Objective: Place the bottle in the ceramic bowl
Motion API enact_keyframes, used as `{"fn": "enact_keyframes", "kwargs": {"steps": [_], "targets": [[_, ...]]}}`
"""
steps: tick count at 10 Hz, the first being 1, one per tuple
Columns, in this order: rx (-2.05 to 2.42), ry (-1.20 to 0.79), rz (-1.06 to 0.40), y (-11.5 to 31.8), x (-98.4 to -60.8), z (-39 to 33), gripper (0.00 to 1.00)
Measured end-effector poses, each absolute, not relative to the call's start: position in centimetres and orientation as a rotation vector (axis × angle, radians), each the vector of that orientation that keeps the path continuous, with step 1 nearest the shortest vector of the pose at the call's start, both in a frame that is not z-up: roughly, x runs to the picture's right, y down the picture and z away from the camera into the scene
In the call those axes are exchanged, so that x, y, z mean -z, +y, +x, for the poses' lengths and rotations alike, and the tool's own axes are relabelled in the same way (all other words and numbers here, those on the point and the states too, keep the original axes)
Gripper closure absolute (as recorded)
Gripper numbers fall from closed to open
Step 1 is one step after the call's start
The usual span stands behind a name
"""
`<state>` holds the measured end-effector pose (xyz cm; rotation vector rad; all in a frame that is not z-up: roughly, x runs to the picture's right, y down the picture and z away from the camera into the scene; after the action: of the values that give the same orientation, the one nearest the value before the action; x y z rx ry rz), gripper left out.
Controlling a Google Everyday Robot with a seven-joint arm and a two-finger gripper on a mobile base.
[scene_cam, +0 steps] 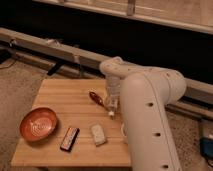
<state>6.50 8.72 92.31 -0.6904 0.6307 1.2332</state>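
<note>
The ceramic bowl [38, 123] is orange-terracotta with a lighter swirl inside and sits at the left front of the wooden table [65, 97]. The small pale bottle [111, 111] stands near the table's right side, just right of a dark red elongated object [96, 97]. My gripper [111, 103] hangs from the white arm [150, 110] directly over the bottle and covers its upper part. I cannot tell whether it holds the bottle. The bowl is far to the left of the gripper.
A dark rectangular object [69, 138] and a pale flat block [98, 134] lie at the table's front, between bowl and arm. My bulky arm hides the table's right edge. A metal rail [50, 50] runs behind the table.
</note>
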Motion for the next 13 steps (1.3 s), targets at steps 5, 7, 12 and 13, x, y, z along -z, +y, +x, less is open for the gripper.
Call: {"fn": "enact_keyframes", "kwargs": {"steps": [5,7,12,13], "targets": [[-1.217,0.587,-0.758,8.3,-92.7,5.5,0.72],[-1.163,0.546,-0.770,7.8,-90.7,2.7,0.93],[-0.928,0.420,-0.865,6.6,-87.1,-10.4,1.00],[-0.871,0.397,-0.897,6.5,-86.4,-13.8,1.00]]}}
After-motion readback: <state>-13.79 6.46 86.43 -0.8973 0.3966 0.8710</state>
